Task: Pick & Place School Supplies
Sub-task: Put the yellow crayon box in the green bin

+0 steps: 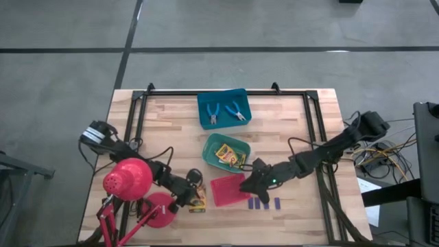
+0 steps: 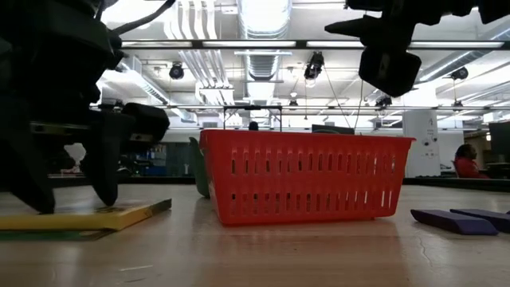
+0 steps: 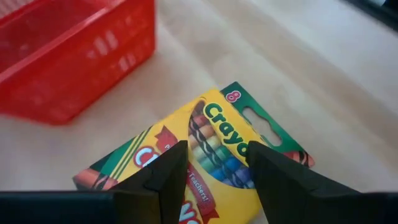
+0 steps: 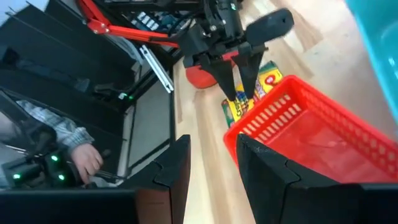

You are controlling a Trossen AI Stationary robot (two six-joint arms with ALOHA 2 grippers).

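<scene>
A yellow-and-green crayon box (image 3: 214, 127) lies flat on the table, left of the red tray (image 1: 230, 190). My left gripper (image 3: 214, 155) stands open right over it, pointing slantwise down, one finger over each side of the box's top face (image 2: 127, 214). My right gripper (image 4: 214, 155) hangs open above the red tray's right end (image 2: 390, 171), holding nothing. Several dark purple blocks (image 1: 264, 203) lie on the table right of the tray. More crayon boxes (image 1: 230, 156) lie in the green tray (image 1: 209, 147). Two blue-handled tools (image 1: 223, 112) lie in the blue tray (image 1: 202, 103). My left gripper's fingertips (image 2: 103, 199) come down slantwise from above at the crayon box's top face, apart from each other. The low view shows them right at the box's surface; whether they touch it I cannot tell. The box lies flat on the table.
A red desk lamp (image 1: 130, 182) stands on the table's near left corner, close beside my left arm. A black frame (image 1: 137, 103) runs around the table's top. A person's hand (image 4: 78, 158) shows beyond the table's edge. Bare wood lies at the table's far left and far right.
</scene>
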